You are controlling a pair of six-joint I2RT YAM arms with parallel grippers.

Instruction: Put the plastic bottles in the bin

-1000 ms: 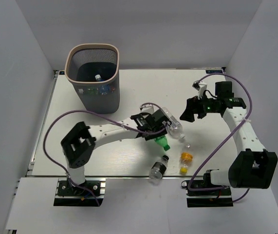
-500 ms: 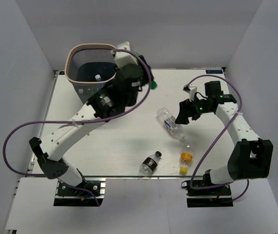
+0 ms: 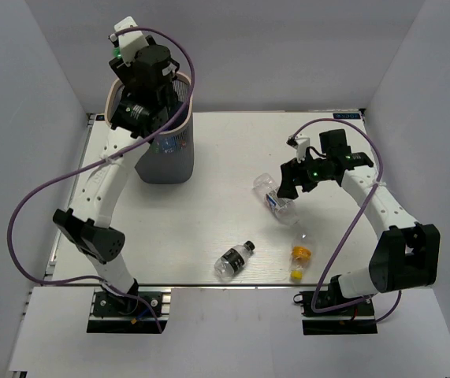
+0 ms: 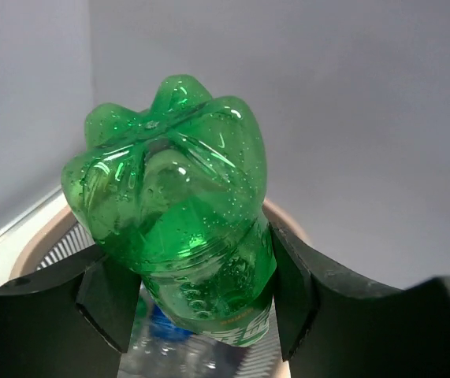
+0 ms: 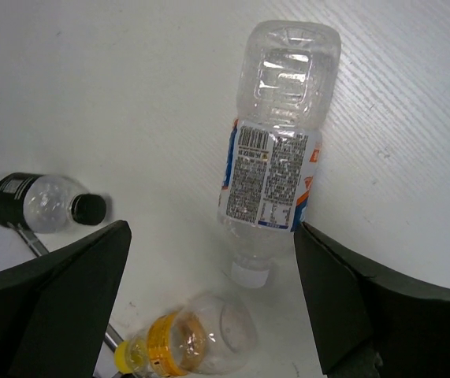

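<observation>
Overhead, left end effector (image 4: pixel 197 303) clamps green bottle (image 4: pixel 169 197) above bin (image 4: pixel 39 248) rim.

left pincer (image 4: pixel 197 295) | clamps green bottle (image 4: pixel 176 197) | above bin (image 4: pixel 47 240)

White table (image 3: pixel 225 157) with bin (image 3: pixel 174 157), three bottles (image 3: pixel 277 197)

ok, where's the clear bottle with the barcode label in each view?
Top external: clear bottle lying right of centre on the table, at the right hand.
Left wrist: not in it; a green bottle fills the view.
Right wrist: clear bottle at centre frame, cap pointing down.
Shared landmark: orange-banded bottle, just past its cap.
</observation>
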